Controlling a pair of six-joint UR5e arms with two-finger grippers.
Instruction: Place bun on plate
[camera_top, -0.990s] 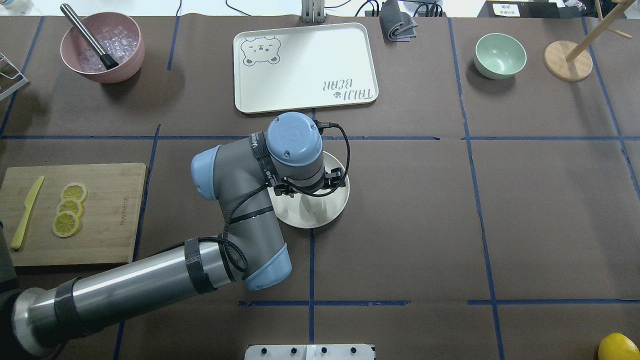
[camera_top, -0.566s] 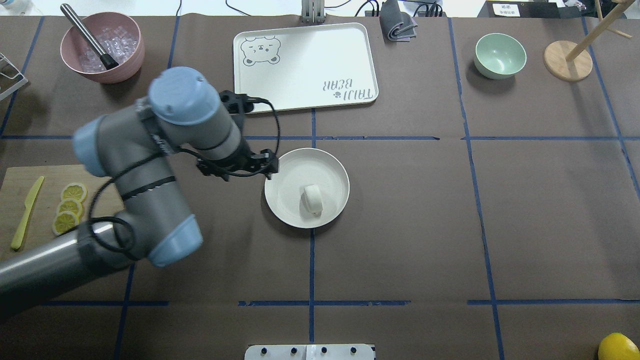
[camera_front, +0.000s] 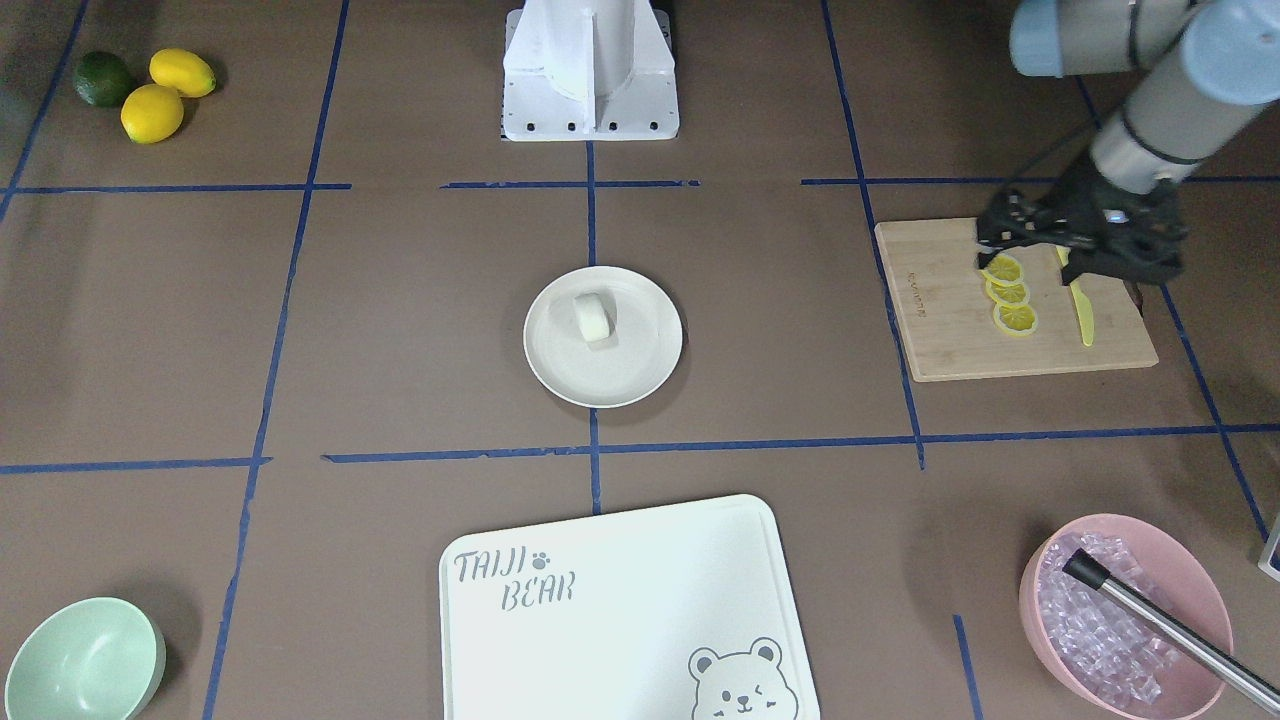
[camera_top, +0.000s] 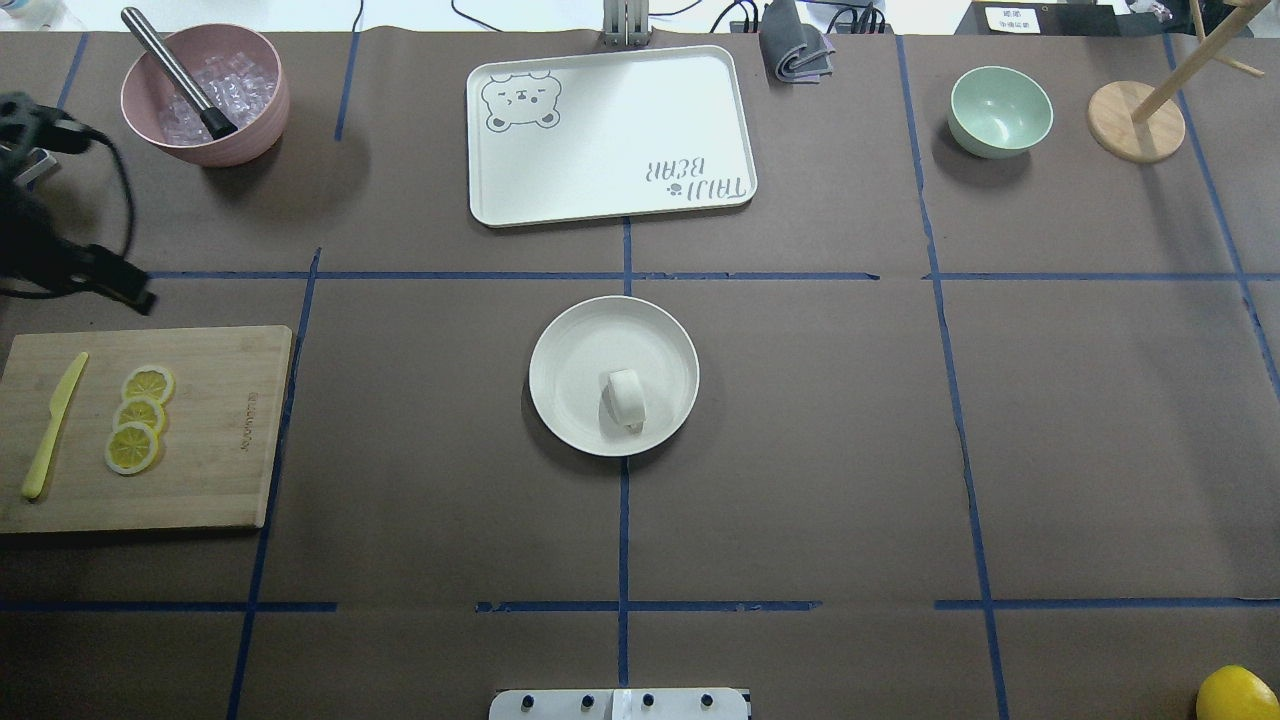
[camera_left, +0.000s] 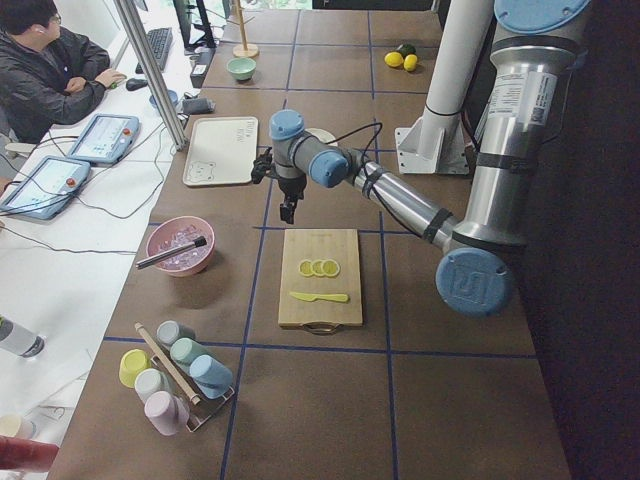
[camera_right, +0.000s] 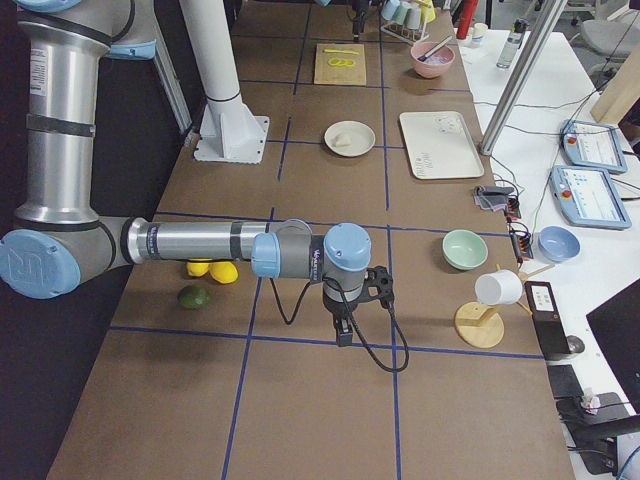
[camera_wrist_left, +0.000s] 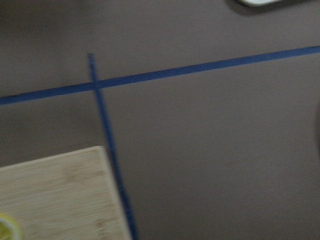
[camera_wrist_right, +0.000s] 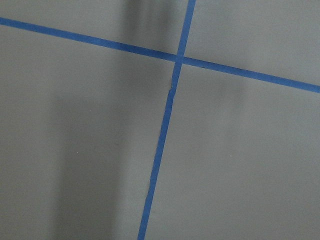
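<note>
The bun (camera_top: 625, 398) lies on its side inside the round cream-white plate (camera_top: 565, 340) at the table's middle, with nothing touching it. The front-facing view shows the same bun (camera_front: 592, 318) on the plate (camera_front: 640, 375). My left gripper (camera_front: 1078, 262) hangs far from the plate, above the back edge of the cutting board, jaws spread and empty. In the overhead view the left gripper (camera_top: 100, 278) sits at the left edge. My right gripper (camera_right: 343, 335) shows only in the exterior right view, low over bare table; it is empty, and I cannot tell whether it is open or closed.
A wooden cutting board (camera_top: 220, 430) with lemon slices (camera_top: 140, 415) and a yellow knife (camera_top: 55, 425) lies at the left. At the back stand a pink ice bowl (camera_top: 205, 95), a bear-printed tray (camera_top: 610, 135), a green bowl (camera_top: 1000, 110) and a wooden stand (camera_top: 1135, 125).
My left arm has swung away from the plate to the far left of the table. The bun stays where it lay on the plate.
</note>
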